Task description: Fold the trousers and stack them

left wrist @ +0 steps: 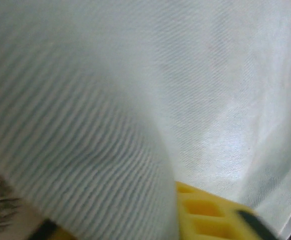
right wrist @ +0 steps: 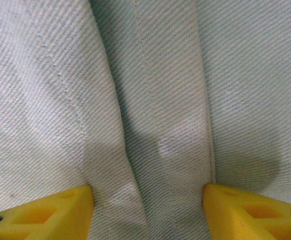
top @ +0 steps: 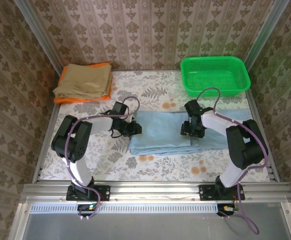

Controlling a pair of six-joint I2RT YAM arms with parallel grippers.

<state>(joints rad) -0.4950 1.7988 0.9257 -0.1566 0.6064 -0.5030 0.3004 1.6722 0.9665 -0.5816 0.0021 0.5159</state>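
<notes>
Right gripper [right wrist: 148, 195] is sitting just near-side of the basket [top: 213, 59], fingers spread around a ridge of the trousers [top: 160, 136], which are lying folded there; left gripper [top: 131, 129] is sitting farther left, can't tell its grip

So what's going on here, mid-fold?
Both arms are on the sky-blue trousers, laid across mid-table and partly folded. The left end effector is at their left edge with fabric draped over it; the right end effector is open, fingers straddling a ridge of cloth. Folded tan trousers sit back left.
</notes>
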